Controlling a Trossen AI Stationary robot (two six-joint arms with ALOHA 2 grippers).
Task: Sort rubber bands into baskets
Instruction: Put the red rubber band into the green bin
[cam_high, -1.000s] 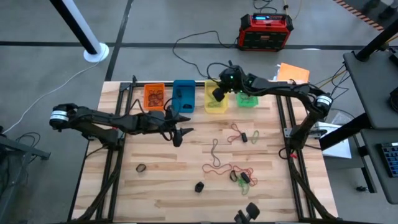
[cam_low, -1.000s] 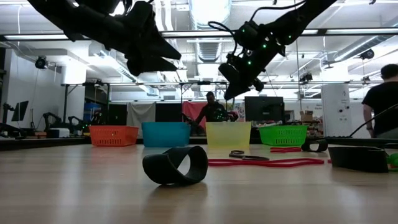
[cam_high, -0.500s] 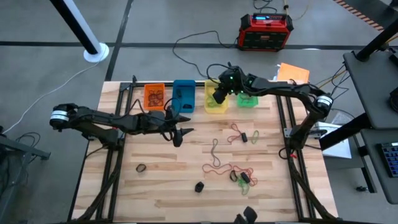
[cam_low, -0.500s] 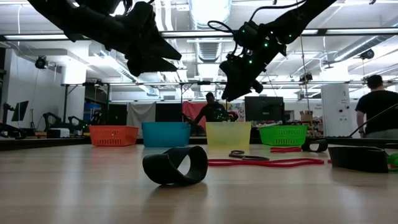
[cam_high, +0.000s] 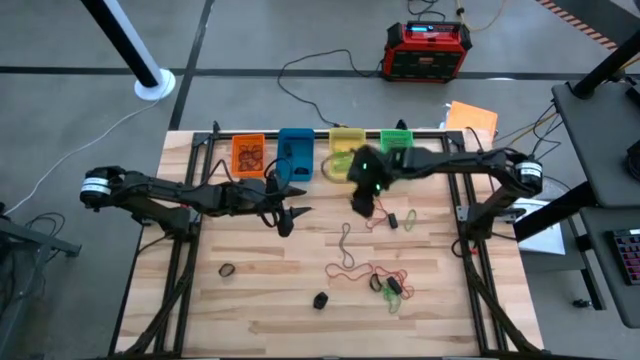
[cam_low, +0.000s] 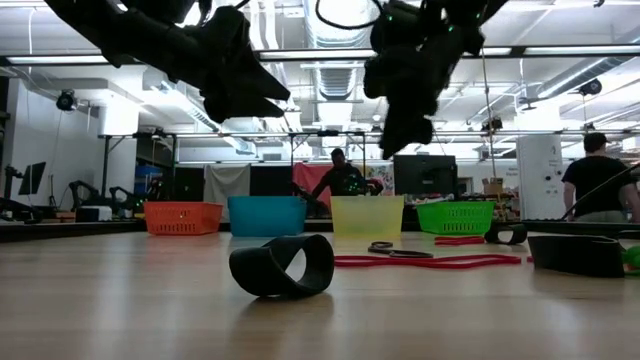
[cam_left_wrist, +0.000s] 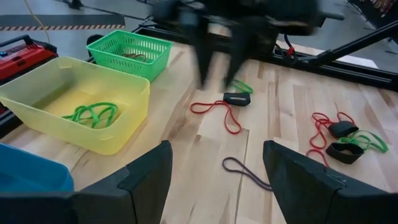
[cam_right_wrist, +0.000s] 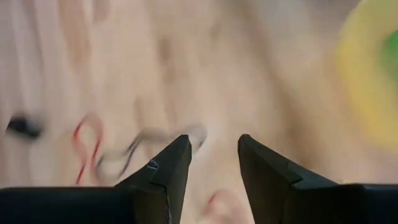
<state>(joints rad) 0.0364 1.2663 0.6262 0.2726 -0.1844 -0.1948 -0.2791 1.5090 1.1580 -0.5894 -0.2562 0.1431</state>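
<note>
Fingers of the right gripper (cam_high: 361, 203) are spread and empty above loose rubber bands (cam_high: 378, 212) mid-desk, seemingly lined up to pick one for the baskets (cam_high: 347, 140) along the far edge. The left gripper (cam_high: 290, 216) waits, fingers likewise parted.

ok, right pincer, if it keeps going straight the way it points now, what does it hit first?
Probably bare tabletop. The right pincer, open and empty, aims down at the wood, with a thin dark rubber band beside its line. The view is motion-blurred, so depth is uncertain.
</note>
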